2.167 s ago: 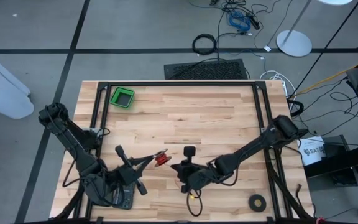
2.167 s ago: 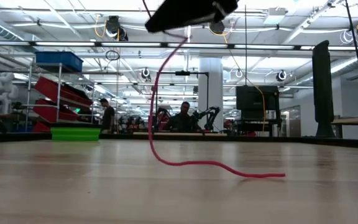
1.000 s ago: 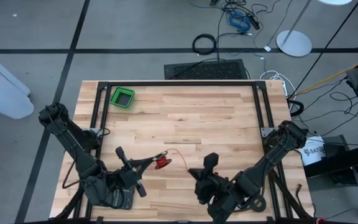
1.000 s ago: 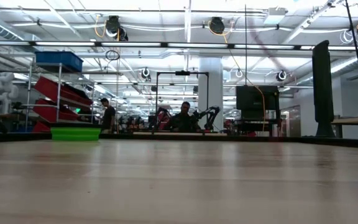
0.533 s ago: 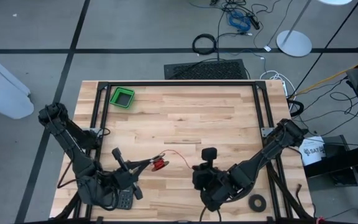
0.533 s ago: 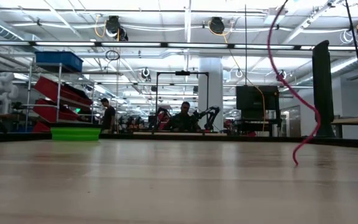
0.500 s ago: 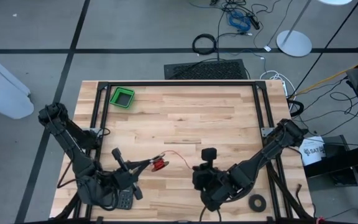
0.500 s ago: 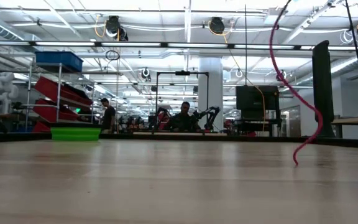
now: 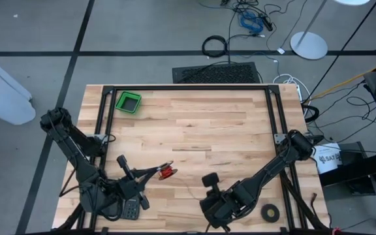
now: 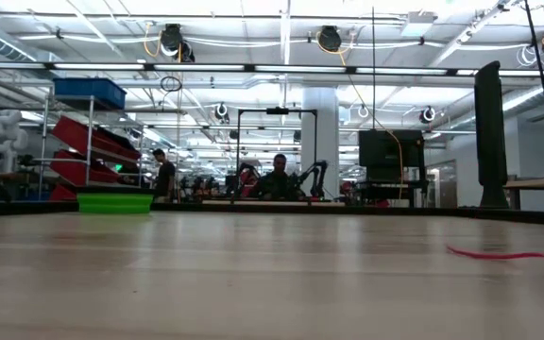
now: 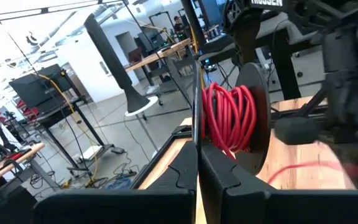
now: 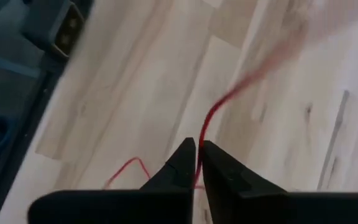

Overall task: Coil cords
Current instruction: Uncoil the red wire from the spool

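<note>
One red cord [image 11: 229,118]: left end effector [image 9: 156,172] clenched on its coil, right end effector [image 12: 196,151] pinching its tail; only the wrist views show both grips.

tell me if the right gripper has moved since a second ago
Yes. In the high view the right gripper has shifted frontward, toward the flat black tape ring, away from the red cord coil.

Green bin [image 9: 128,102] at table's [image 9: 194,124] far left corner; black tape ring [image 9: 270,211] near right front edge
</note>
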